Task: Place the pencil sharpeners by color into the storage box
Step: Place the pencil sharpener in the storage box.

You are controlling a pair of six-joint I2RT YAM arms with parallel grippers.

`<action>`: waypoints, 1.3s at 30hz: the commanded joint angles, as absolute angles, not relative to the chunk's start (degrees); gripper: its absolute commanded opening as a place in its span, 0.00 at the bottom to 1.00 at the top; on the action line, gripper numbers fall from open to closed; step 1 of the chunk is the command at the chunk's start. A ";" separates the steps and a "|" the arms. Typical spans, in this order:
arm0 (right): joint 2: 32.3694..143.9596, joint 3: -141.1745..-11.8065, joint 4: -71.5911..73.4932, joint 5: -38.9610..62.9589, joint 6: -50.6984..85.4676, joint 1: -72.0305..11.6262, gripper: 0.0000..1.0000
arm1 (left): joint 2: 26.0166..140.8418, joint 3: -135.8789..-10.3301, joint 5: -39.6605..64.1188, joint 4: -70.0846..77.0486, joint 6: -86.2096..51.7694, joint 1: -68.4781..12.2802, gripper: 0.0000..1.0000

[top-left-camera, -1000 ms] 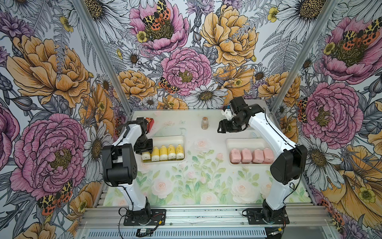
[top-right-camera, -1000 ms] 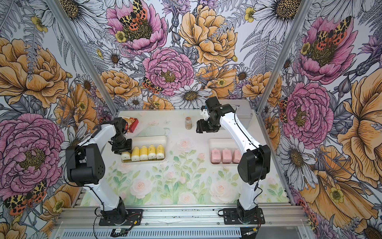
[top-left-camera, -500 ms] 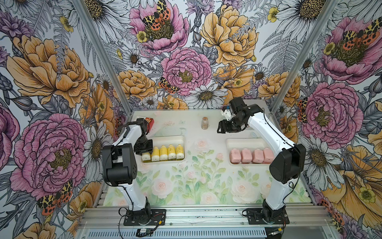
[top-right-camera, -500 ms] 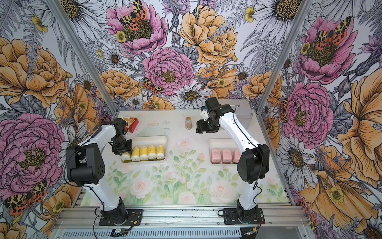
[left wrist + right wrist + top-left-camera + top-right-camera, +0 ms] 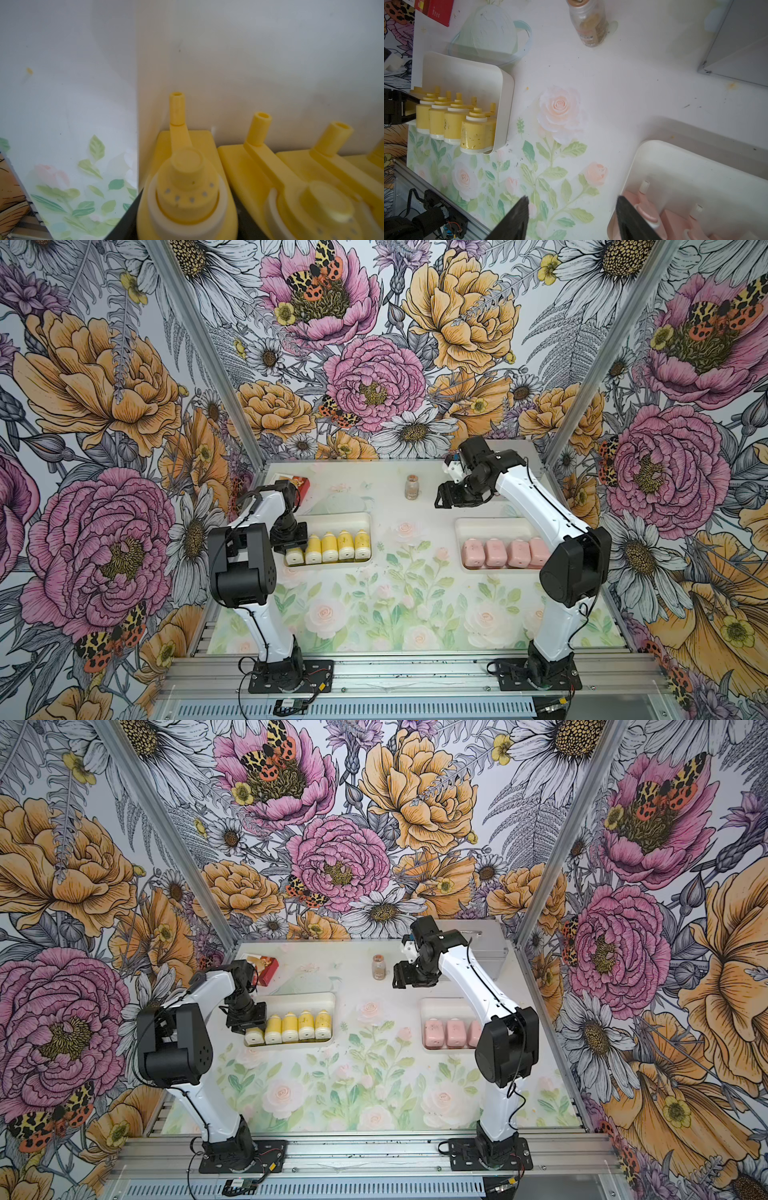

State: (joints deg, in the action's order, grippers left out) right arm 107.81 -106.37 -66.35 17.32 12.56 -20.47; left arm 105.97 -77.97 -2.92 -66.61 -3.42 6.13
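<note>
Two white storage boxes lie on the flowered table. The left box (image 5: 332,517) holds a row of several yellow pencil sharpeners (image 5: 337,545) with white ends. My left gripper (image 5: 292,548) is down at the left end of that row, shut on the end yellow sharpener (image 5: 187,187). Its dark fingers (image 5: 126,228) press both sides of it. The right box (image 5: 486,523) holds several pink sharpeners (image 5: 496,551) side by side. My right gripper (image 5: 572,199) hangs open above the table behind that box, with nothing between its fingers.
A small clear jar (image 5: 412,486) with brown filling stands at the back middle, just left of my right gripper. A red carton (image 5: 298,483) lies at the back left, behind my left arm. A grey metal box (image 5: 486,952) sits in the back right corner.
</note>
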 commanded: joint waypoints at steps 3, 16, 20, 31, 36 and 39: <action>109.43 -108.64 -65.12 18.28 13.00 -21.17 0.68 | 107.33 -78.13 -2.11 -65.39 -2.99 6.51 0.44; 109.09 -108.66 -65.12 18.11 12.86 -21.32 0.68 | 106.31 -78.00 -2.06 -65.46 -3.50 6.46 0.51; 108.98 -108.64 -65.13 18.11 13.22 -21.31 0.68 | 105.16 -77.54 -2.02 -65.53 -3.86 6.46 0.53; 108.34 -108.46 -65.13 17.84 13.21 -21.42 0.68 | 101.98 -76.65 -2.29 -65.74 -4.40 6.33 0.56; 108.37 -108.52 -65.12 17.84 13.27 -21.36 0.68 | 100.99 -77.00 -2.28 -65.73 -4.55 6.32 0.57; 108.24 -108.46 -65.06 17.81 13.27 -21.45 0.68 | 100.64 -77.62 -2.29 -65.90 -4.48 6.07 0.57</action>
